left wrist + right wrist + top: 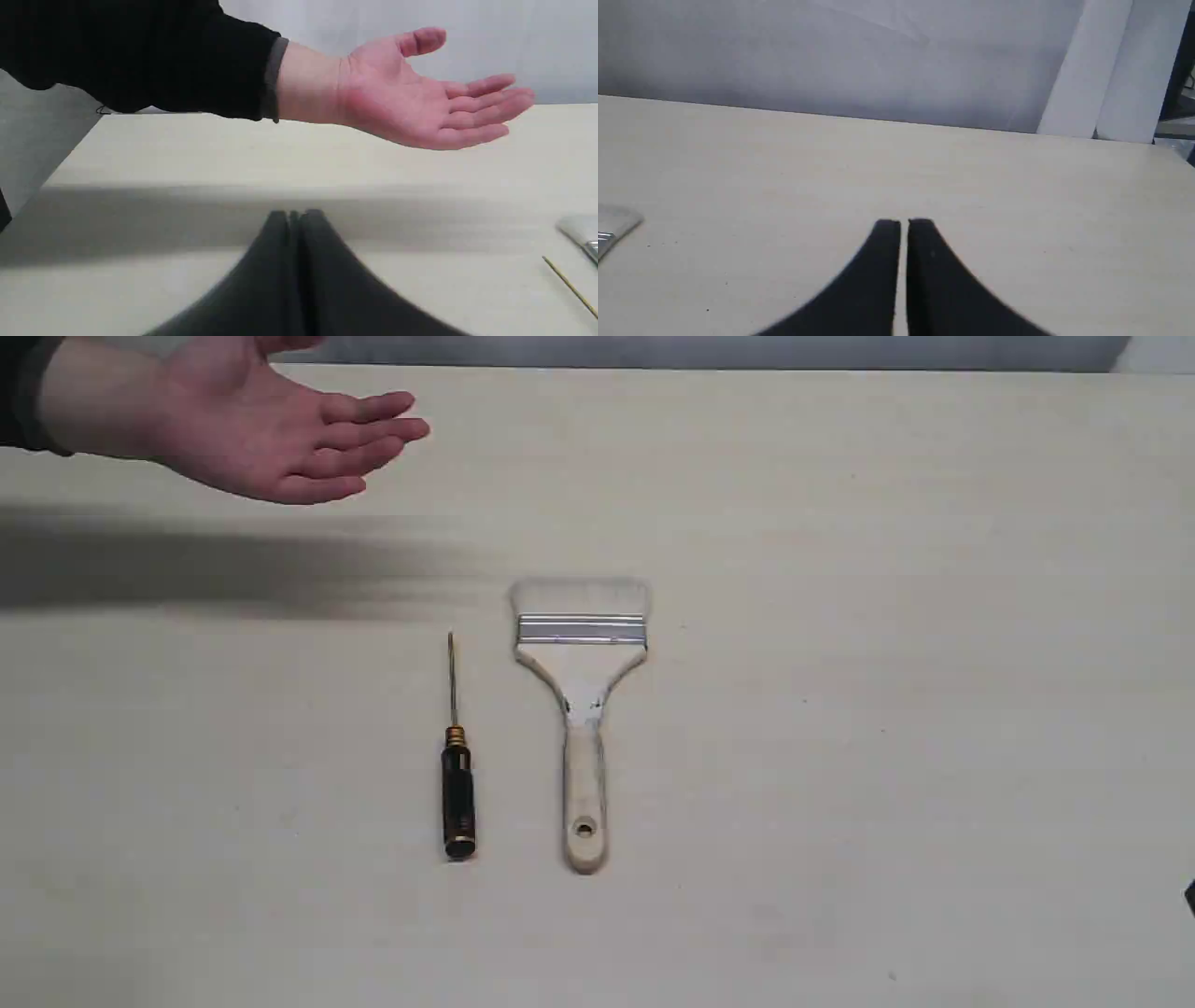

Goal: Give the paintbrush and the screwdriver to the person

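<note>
The paintbrush (581, 709) lies flat mid-table, pale bristles toward the far edge, handle with its hole toward the near edge. Just left of it lies the screwdriver (457, 775), black handle near, brassy shaft pointing away. The person's hand (271, 429) hovers palm-up over the far left of the table, dark sleeve cuff at the wrist. In the left wrist view my left gripper (295, 214) is shut and empty, the hand (420, 98) ahead and above it, the screwdriver's shaft tip (567, 284) and brush edge (581, 231) off to one side. My right gripper (903, 224) is shut and empty; a brush corner (614, 228) shows.
The table (887, 663) is a pale wooden surface ending at a grey wall at the back. The hand casts a wide dark shadow (233, 565) across the left side. A small dark part (1189, 896) shows at the exterior view's right edge.
</note>
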Tool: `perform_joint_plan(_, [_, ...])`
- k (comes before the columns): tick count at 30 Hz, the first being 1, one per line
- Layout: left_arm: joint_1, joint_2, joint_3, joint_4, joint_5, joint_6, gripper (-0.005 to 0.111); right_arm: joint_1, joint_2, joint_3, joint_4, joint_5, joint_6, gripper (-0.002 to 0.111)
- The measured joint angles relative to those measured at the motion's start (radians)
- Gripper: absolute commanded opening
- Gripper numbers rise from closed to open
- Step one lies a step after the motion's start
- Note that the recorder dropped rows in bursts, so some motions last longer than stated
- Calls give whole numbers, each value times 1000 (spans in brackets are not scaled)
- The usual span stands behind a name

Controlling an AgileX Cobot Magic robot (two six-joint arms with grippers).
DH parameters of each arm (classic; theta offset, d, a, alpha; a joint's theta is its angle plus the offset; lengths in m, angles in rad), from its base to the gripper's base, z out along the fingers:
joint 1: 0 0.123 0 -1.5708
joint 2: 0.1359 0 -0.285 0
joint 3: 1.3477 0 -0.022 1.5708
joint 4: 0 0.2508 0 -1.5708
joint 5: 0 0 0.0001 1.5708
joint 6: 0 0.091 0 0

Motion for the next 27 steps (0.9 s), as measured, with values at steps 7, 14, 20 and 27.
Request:
perform_joint_plan(7, [0, 0, 0, 0, 0, 0, 0, 0, 0, 0, 0, 0, 0, 4])
perform_joint_plan(14, [0, 0, 0, 0, 0, 0, 0, 0, 0, 0, 18, 0, 7, 4])
perform_joint_plan(20, [0, 0, 0, 0, 0, 0, 0, 0, 0, 0, 22, -5, 7, 4])
perform_joint_plan(27, [0, 0, 0, 0, 0, 0, 0, 0, 0, 0, 28, -27, 7, 4])
